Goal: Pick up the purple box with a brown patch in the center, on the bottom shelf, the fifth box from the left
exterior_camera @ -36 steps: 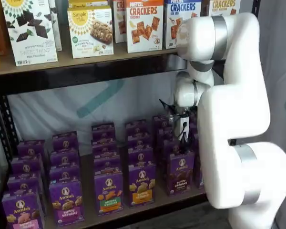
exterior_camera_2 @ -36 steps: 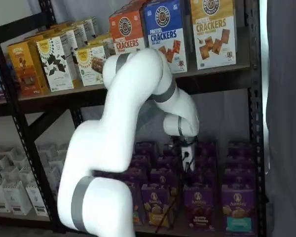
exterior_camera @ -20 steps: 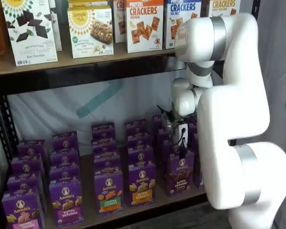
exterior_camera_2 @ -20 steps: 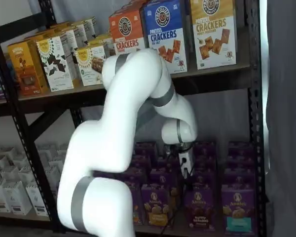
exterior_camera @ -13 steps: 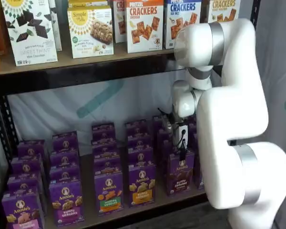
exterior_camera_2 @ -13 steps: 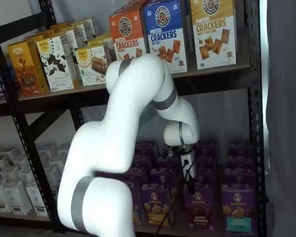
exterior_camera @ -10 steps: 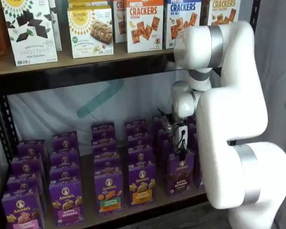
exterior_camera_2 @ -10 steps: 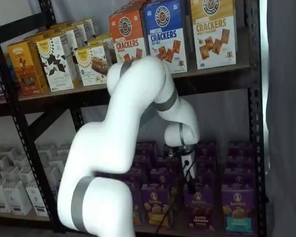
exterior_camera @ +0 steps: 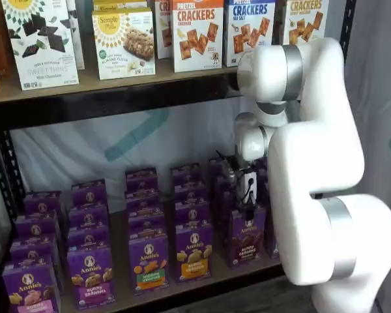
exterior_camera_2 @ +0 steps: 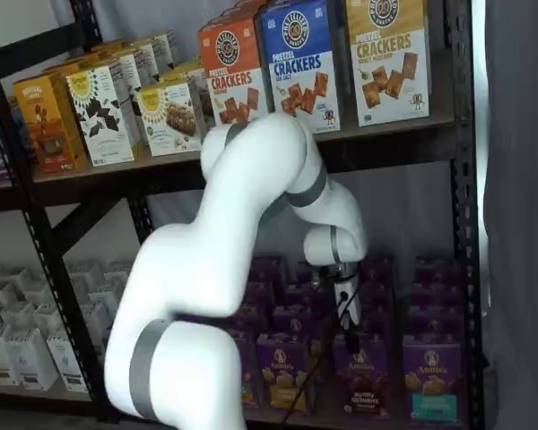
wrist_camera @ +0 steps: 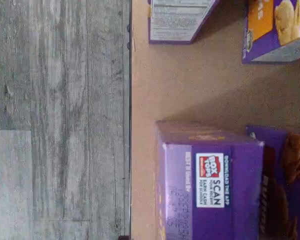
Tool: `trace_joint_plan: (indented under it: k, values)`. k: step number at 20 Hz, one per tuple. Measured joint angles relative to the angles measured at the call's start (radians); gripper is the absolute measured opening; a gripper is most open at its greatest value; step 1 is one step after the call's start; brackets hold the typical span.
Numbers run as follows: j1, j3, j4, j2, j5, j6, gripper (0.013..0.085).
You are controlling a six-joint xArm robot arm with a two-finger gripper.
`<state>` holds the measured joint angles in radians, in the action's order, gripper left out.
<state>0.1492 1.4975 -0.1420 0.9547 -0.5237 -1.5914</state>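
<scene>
Wrist view: the purple box [wrist_camera: 210, 180] stands at the front edge of the bottom shelf [wrist_camera: 190, 80], its top flap facing the camera. In both shelf views the gripper [exterior_camera: 249, 207] [exterior_camera_2: 349, 339] hangs just above that box [exterior_camera: 246, 236] [exterior_camera_2: 362, 377]; its finger spacing cannot be made out

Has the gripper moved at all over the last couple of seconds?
Yes. The gripper has come down toward the purple box on the bottom shelf, whose cartons stayed put; its tip now sits at that box's top.
</scene>
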Motion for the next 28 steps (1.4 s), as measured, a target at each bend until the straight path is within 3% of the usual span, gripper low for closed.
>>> trace_joint_plan:
  k: [8, 21, 28]
  values:
    - [0.008, 0.04, -0.013, 0.045, -0.015, 0.004, 0.085]
    - [0.007, 0.068, 0.013, 0.091, -0.005, -0.017, 0.085]
    - [0.009, 0.083, -0.007, 0.108, -0.013, -0.001, 0.085]
